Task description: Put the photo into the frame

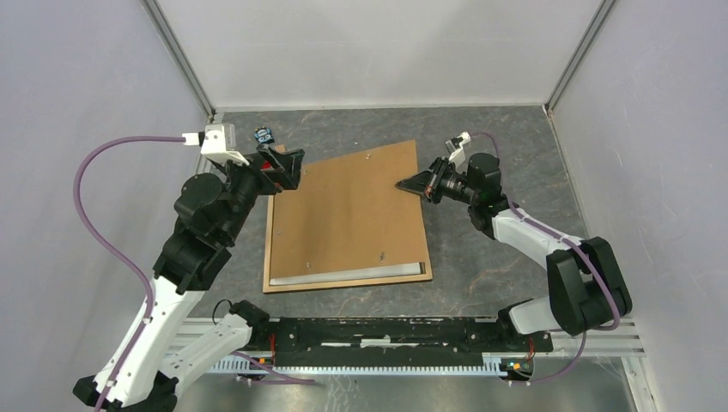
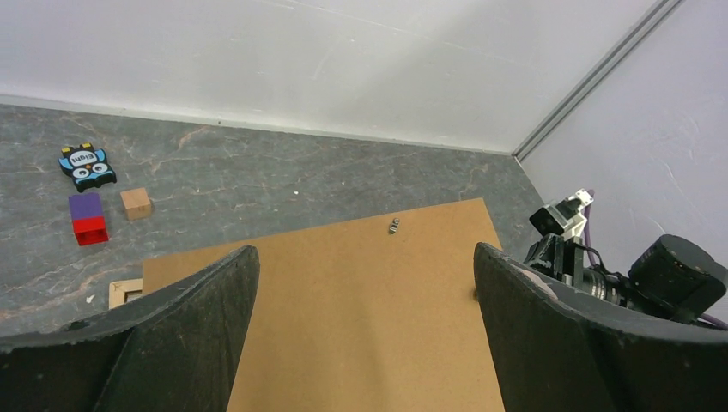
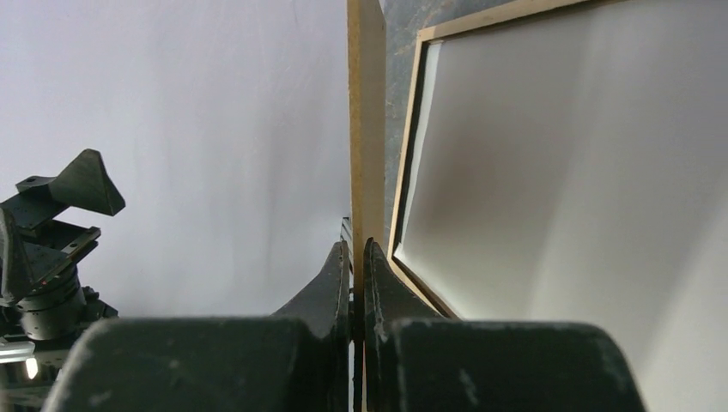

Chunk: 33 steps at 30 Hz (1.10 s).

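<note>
Right gripper [image 3: 356,249] pinches the backing board [image 1: 352,210] raised over the frame [image 3: 410,146]; left gripper [image 2: 365,253] spread, 3 small blocks [image 2: 88,219] beyond

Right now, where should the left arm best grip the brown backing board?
Its left edge near the far corner, probably, coming from the left with one finger over, one under. The backing board is a thin flat sheet, so only an edge pinch works; the right fingers clamp its right edge, and the open left fingers hover by that corner.
</note>
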Available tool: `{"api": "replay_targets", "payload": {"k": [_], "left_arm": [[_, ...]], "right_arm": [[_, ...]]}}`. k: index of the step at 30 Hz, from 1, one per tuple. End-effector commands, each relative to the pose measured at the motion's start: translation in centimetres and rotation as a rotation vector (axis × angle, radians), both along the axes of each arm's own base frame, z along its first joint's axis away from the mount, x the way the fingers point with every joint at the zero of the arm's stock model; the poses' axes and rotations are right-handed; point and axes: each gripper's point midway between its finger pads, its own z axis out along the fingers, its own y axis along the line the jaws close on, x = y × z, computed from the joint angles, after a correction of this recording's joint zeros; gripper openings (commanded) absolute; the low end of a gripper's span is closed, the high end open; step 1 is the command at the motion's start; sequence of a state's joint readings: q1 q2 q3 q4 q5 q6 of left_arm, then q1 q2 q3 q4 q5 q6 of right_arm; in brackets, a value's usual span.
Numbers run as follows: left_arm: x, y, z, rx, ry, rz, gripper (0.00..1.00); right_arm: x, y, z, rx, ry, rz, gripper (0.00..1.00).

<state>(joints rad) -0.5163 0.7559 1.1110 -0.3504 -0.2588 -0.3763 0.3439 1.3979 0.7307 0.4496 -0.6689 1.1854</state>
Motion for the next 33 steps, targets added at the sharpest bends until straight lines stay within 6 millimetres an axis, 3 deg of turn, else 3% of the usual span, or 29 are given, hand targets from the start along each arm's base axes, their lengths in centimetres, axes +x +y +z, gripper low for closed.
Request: {"api": "replay_targets", "payload": {"k": [1,19,28,33], "left_arm": [[0.3,-0.5,0.4,-0.012,-0.014,-0.025,1.00],[0.7,-0.8,-0.1,-0.016,0.005,-0.037,1.00],[0.7,-0.8,-0.1,-0.024,0.008,-0.043,1.00],[0.6,-0.9,0.0,-0.031,0.006,-0.049,1.00]], "right_arm": [[-0.1,0.3,1.5,0.084,-0.053,0.055,0.00],[0.8,1.2,-5.3,0.056,0.078,0.115,0.00],[1.7,1.8,-6.8,0.060,0.079,0.155,0.00],[2.3,2.3,-8.4,0.017,0.070,0.210,0.11]]}}
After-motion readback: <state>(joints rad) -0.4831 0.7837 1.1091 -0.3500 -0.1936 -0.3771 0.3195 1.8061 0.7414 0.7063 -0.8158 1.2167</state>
